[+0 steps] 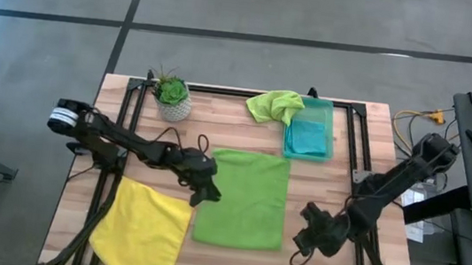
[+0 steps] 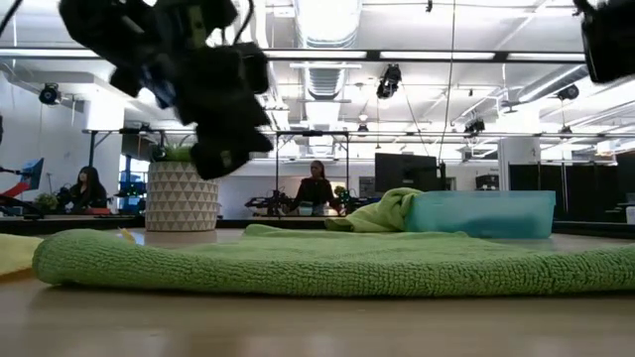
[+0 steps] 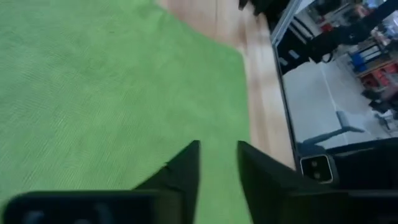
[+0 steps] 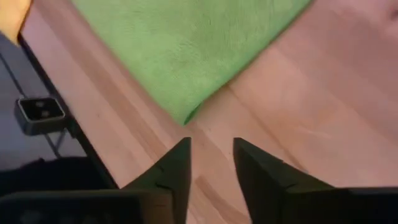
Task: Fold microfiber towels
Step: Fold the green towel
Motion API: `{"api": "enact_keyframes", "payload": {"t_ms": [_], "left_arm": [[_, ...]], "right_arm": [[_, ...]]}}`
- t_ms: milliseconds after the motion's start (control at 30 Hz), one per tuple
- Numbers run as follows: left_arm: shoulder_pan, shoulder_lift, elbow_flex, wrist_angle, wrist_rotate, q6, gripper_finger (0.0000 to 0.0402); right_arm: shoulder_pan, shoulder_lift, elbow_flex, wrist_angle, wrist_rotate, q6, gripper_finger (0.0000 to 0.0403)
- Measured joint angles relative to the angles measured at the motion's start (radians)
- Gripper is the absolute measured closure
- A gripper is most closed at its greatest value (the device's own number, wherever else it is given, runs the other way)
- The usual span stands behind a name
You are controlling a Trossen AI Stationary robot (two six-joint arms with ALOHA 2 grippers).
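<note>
4 microfiber towels in view on the wooden worktop [image 1: 328,263]. Lime green towel [image 1: 243,197] lies flat and spread at the middle, roughly square, edges even, surface finely ribbed in the left wrist view; in the low view its near edge shows a thick, fuzzy pile. Yellow towel [image 1: 143,229] lies at the front left corner, flat, turned at an angle so 1 corner points toward the green towel and part of it overhangs the front edge. 2nd lime green towel [image 1: 276,105] is crumpled at the rear, draped against the rim of the translucent teal bin [image 1: 331,130]. Teal towel [image 1: 308,137] sits inside that bin, loosely folded.

Left gripper [image 1: 203,195] hangs over the left edge of the spread green towel, clear of the cloth in the low view; jaws stand a narrow gap apart with nothing between them. Right gripper [image 1: 306,241] sits just off the towel's front right corner, over bare wood; jaws likewise narrowly parted, pinching nothing, the corner of the cloth just ahead of them.

Potted succulent [image 1: 171,96] stands at the rear left.
</note>
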Motion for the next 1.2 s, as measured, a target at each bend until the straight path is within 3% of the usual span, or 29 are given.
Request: {"api": "enact_keyframes", "payload": {"t_ms": [100, 267, 533, 867, 1200], "left_arm": [[0.001, 0.087, 0.037, 0.065, 0.048, 0.003, 0.0386], [-0.003, 0.218, 0.126, 0.077, 0.092, -0.003, 0.0395], [-0.006, 0.361, 0.243, 0.076, 0.103, -0.027, 0.0401], [-0.009, 0.465, 0.298, 0.062, 0.138, -0.042, 0.0401], [-0.005, 0.473, 0.299, 0.058, 0.117, -0.055, 0.0402]], "right_arm": [[0.003, 0.063, -0.022, 0.079, -0.001, 0.056, 0.0336], [0.001, 0.188, -0.022, 0.138, 0.000, 0.125, 0.0389], [-0.007, 0.330, 0.026, 0.234, 0.019, 0.127, 0.0394], [-0.023, 0.353, 0.042, 0.288, 0.032, 0.080, 0.0394], [-0.030, 0.360, 0.032, 0.498, -0.079, -0.060, 0.0394]]}}
